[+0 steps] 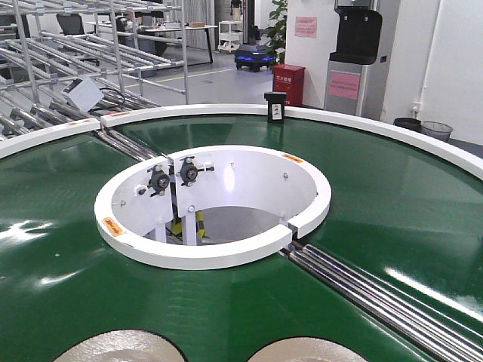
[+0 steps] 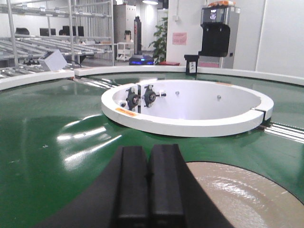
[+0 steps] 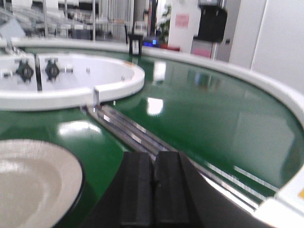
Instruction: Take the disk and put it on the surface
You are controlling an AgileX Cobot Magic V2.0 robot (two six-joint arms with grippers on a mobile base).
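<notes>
Two beige disks with dark rims, a left disk (image 1: 121, 348) and a right disk (image 1: 308, 351), lie on the green conveyor belt (image 1: 392, 204) at the near edge of the front view. In the left wrist view my left gripper (image 2: 148, 153) is shut and empty, and a disk (image 2: 247, 194) lies just to its right. In the right wrist view my right gripper (image 3: 153, 157) is shut with nothing in it, and a disk (image 3: 33, 185) lies to its left. Neither gripper touches a disk. The surface is in view.
A raised white ring (image 1: 211, 253) surrounds the belt's central opening. Metal rollers (image 1: 362, 290) cross the belt from that ring toward the near right. A white outer rim (image 1: 423, 139) borders the belt, with a small black box (image 1: 274, 106) on it.
</notes>
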